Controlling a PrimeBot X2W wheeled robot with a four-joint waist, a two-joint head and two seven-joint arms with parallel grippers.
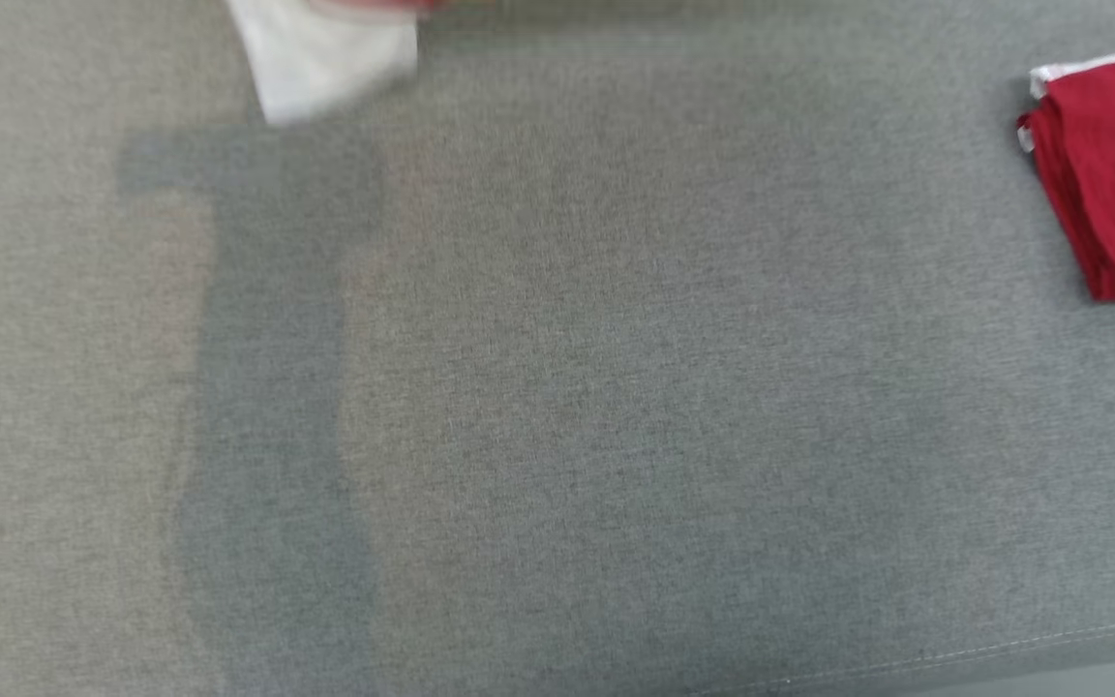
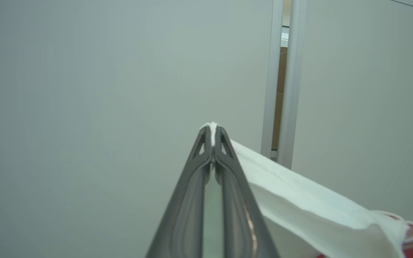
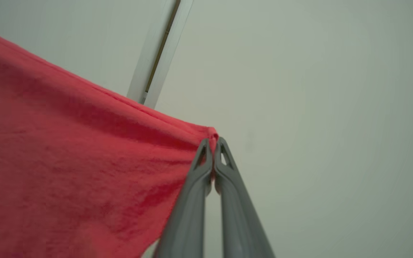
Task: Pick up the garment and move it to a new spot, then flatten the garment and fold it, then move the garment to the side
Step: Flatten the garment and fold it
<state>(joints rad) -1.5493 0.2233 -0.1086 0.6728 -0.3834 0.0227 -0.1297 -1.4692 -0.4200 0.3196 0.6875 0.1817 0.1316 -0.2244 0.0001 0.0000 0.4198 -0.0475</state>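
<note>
My left end effector (image 2: 213,129) pinches the garment (image 2: 299,200) at its white edge; my right end effector (image 3: 212,142) pinches its red edge. It hangs between them above the grey surface (image 1: 616,387). A folded red cloth (image 1: 1114,174) lies right.

Grey surface (image 1: 557,407) open, red cloth (image 1: 1114,174) right, garment (image 1: 325,58) hanging top-left

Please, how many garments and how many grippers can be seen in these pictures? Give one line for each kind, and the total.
Garments: 2, the red and white held garment and the folded red garment lying on the grey surface.
Grippers: 2, the left gripper and the right gripper, each shut on the held garment.
Total: 4
</note>
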